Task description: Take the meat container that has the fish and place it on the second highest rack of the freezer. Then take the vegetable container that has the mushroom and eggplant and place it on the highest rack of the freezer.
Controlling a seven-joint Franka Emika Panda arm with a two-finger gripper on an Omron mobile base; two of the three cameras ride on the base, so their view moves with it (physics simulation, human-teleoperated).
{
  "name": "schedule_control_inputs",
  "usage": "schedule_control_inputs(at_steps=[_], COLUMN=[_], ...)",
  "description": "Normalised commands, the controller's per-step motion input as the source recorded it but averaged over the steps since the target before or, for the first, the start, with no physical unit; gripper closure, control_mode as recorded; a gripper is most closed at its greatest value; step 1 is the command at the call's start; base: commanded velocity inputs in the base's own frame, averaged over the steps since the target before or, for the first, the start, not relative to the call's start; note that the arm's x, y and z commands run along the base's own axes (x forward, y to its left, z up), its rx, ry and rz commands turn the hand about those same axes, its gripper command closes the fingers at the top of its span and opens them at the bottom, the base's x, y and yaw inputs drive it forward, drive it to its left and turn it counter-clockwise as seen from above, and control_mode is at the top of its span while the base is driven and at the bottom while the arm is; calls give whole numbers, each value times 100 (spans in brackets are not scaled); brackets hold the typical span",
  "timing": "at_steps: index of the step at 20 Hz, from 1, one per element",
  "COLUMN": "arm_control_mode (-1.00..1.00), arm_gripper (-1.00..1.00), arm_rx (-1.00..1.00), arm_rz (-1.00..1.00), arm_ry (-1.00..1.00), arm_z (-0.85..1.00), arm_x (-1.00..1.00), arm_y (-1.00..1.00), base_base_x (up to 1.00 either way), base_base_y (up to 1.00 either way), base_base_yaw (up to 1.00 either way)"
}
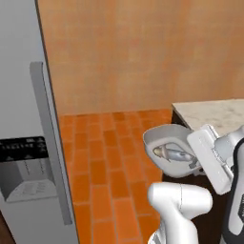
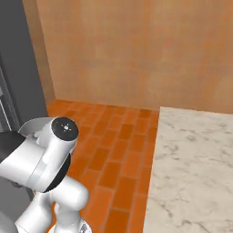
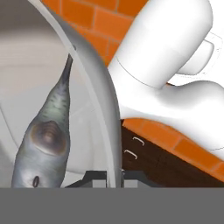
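So the step right now looks like hauling the fish tub over to the freezer [image 1: 28,143], whose grey door with the long handle [image 1: 50,143] sits at the far left and stands open. That helps, I'd guess: the racks are behind that door, so it has to be open before the tub can go on the second shelf from the top. Keep the tub level on the way or the fish slides out.

Moving right across the orange tile floor [image 1: 109,162], the meat container [image 1: 169,147] hangs in the air just off the edge of the marble table [image 1: 214,112], with the silvery fish [image 1: 174,154] lying inside it.

The claw [image 3: 114,174] is pinched tight on the container's rim, one tip on each side of the wall in the hand view. Rim grips are wobbly, so slow turns.
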Motion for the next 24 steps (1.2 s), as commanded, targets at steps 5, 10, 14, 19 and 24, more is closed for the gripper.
schedule_control_inputs(at_steps=[5, 10, 14, 19, 24], arm_control_mode=[100, 100, 100, 100, 100], arm_gripper=[100, 100, 100, 100, 100], arm_rx=[0, 0, 0, 0, 0], arm_rz=[0, 0, 0, 0, 0], arm_ry=[0, 0, 0, 0, 0], arm_z=[0, 0, 0, 0, 0], arm_x=[0, 0, 0, 0, 0], arm_y=[0, 0, 0, 0, 0], base_base_x=[100, 100, 75, 50, 56], base_base_y=[-25, -32, -31, -16, -35], base_base_yaw=[39, 41, 55, 75, 74])
